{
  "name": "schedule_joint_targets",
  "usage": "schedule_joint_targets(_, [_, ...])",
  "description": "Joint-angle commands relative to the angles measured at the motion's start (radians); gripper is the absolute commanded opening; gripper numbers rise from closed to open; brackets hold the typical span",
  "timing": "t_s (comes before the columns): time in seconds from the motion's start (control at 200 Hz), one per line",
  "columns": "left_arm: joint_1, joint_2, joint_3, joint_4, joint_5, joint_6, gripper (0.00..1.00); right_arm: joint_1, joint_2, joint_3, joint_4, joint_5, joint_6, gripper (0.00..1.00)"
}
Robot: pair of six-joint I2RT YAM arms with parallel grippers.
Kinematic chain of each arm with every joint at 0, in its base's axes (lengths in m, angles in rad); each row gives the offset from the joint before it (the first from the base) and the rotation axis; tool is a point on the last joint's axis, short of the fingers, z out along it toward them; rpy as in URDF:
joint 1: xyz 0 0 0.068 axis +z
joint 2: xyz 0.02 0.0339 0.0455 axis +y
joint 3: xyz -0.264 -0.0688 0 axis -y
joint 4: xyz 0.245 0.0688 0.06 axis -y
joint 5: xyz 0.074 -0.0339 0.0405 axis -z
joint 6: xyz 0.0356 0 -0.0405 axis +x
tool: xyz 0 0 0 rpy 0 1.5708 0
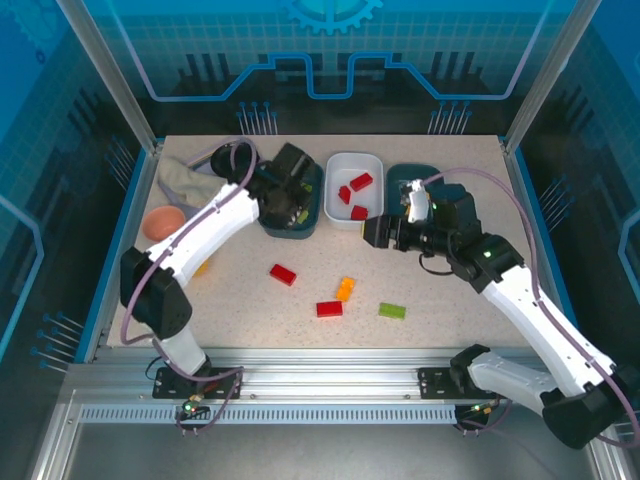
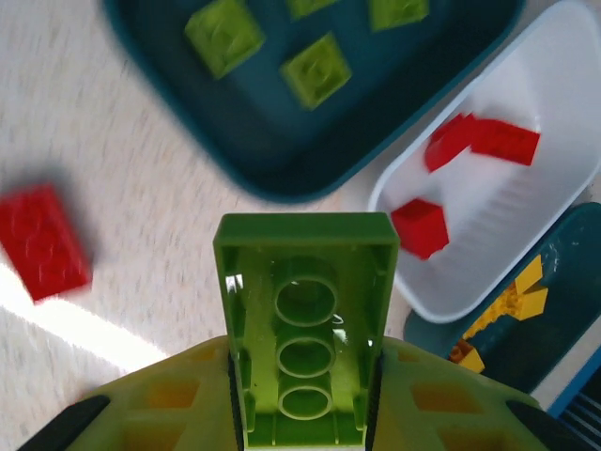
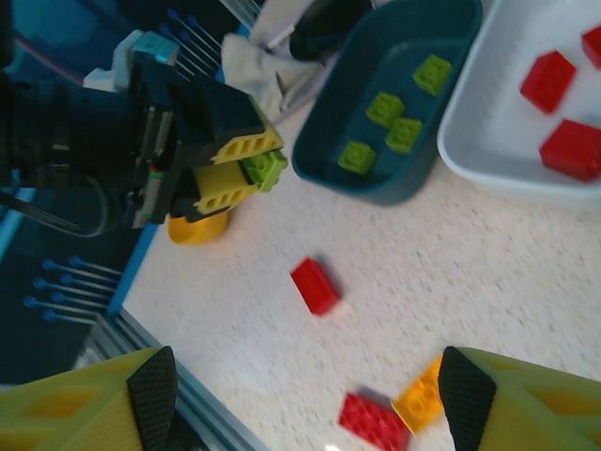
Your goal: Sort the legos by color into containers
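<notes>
My left gripper (image 2: pixel 305 381) is shut on a lime green lego (image 2: pixel 305 324), studs facing away, just short of the left teal tub (image 2: pixel 235 164) that holds several green legos (image 2: pixel 317 69). From above, that gripper (image 1: pixel 284 210) hangs over the tub's (image 1: pixel 310 222) near side. The white tub (image 1: pixel 335 170) holds three red legos (image 1: pixel 361 181). My right gripper (image 1: pixel 372 232) is open above the table, in front of the right teal tub (image 1: pixel 405 172). Below its spread fingers (image 3: pixel 155 395) lie two red legos (image 3: pixel 315 285) (image 3: pixel 374 423) and an orange one (image 3: pixel 420 399). A green lego (image 1: pixel 392 311) lies near the front.
A round pink bowl (image 1: pixel 163 222) and a grey cloth (image 1: pixel 185 180) sit at the left edge, with a yellow bowl (image 1: pixel 200 268) beside the left arm. The right teal tub (image 2: pixel 563 282) holds yellow legos (image 2: pixel 515 299). Loose legos lie mid-table: red (image 1: pixel 283 274), red (image 1: pixel 329 309), orange (image 1: pixel 345 288).
</notes>
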Motion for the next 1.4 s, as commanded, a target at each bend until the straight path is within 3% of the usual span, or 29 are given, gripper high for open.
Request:
schedule_joint_targets(0.0, [0.064, 0.121, 0.129, -0.075, -0.024, 0.299, 0.31, -0.029, 0.075, 0.035, 0.197, -0.028, 0.102, 0.77])
schedule_joint_targets(0.24, [0.158, 0.370, 0.360, -0.025, -0.045, 0.555, 0.30, -0.057, 0.282, 0.182, 0.231, -0.053, 0.151, 0.77])
schedule_joint_targets(0.455, [0.196, 0.549, 0.544, 0.058, -0.054, 0.714, 0.30, -0.068, 0.353, 0.225, 0.209, -0.064, 0.141, 0.77])
schedule_joint_targets(0.6, [0.221, 0.664, 0.645, 0.006, -0.062, 0.719, 0.27, -0.082, 0.367, 0.221, 0.166, -0.079, 0.132, 0.77])
schedule_joint_targets(0.835, [0.225, 0.720, 0.622, 0.070, -0.058, 0.762, 0.29, -0.099, 0.377, 0.211, 0.144, -0.085, 0.121, 0.77])
schedule_joint_targets(1.155, [0.229, 0.764, 0.614, 0.008, -0.101, 0.750, 0.29, -0.102, 0.385, 0.212, 0.115, -0.093, 0.107, 0.78])
schedule_joint_targets(1.21, [0.229, 0.758, 0.606, 0.003, -0.092, 0.744, 0.32, -0.103, 0.387, 0.213, 0.102, -0.094, 0.098, 0.78])
schedule_joint_targets(1.395, [0.224, 0.694, 0.607, -0.020, -0.081, 0.727, 0.56, -0.086, 0.383, 0.229, -0.008, -0.038, -0.011, 0.78])
